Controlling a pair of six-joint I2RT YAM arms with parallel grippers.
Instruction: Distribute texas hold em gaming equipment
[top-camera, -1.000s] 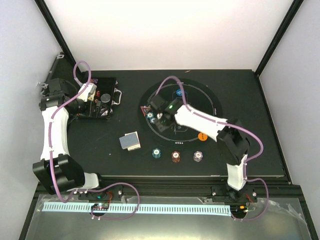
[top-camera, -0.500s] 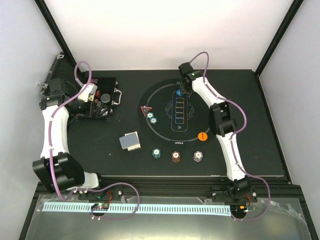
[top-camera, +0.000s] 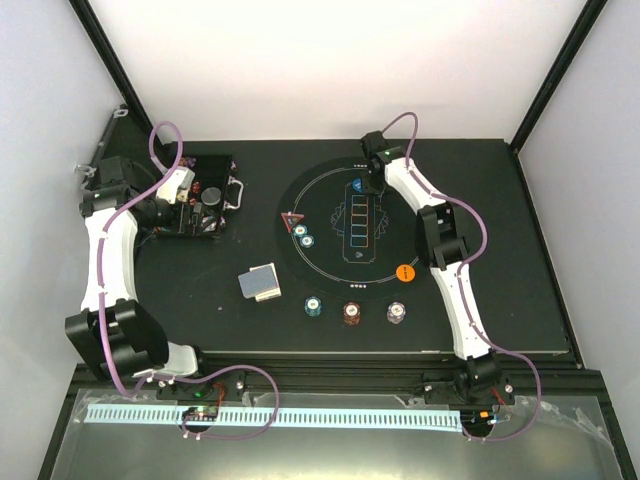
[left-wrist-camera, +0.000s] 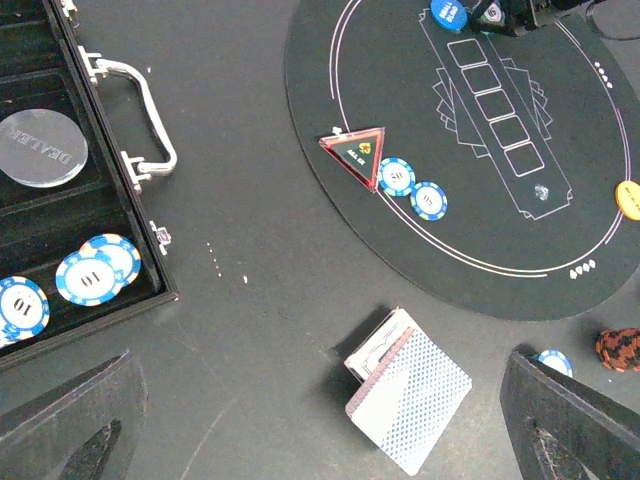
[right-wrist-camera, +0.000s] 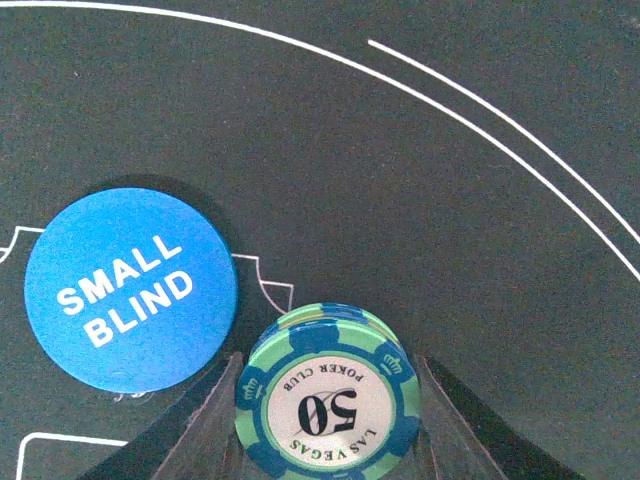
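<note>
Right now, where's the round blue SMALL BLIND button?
In the top view, the round blue button lies at the far end of the round black mat, beside the right gripper's green striped chip.

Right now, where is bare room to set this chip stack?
Free: the mat right of the printed boxes, up to the orange button; the table between case and deck. Crowded: beside the blue button, where the right pincer holds the chip stack, and the left rim by the triangle and two chips.
</note>
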